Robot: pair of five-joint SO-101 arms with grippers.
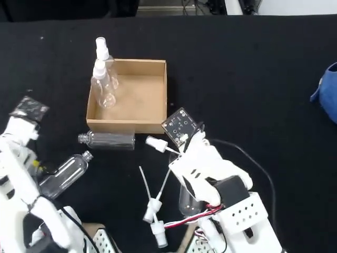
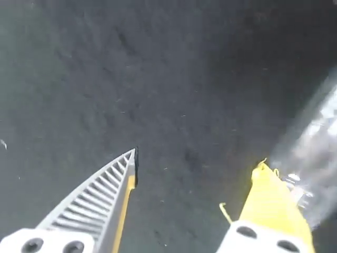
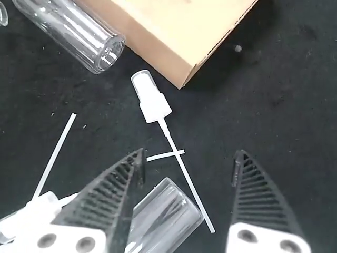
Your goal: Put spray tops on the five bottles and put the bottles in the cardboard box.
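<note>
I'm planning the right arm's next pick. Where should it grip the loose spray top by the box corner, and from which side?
Probably by the thick white head of the spray top, from above, with the right gripper closing across its width. It lies flat; its dip tube is thin and would likely bend, and the cardboard box crowds its far end.

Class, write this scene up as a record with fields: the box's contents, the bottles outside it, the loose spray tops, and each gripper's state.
Cardboard box: holds two upright capped bottles
Uncapped bottles: three lying down; first before the box, second by the left arm, third under the right arm
Loose spray tops: three
Left gripper: open
Right gripper: open, over a spray top
</note>
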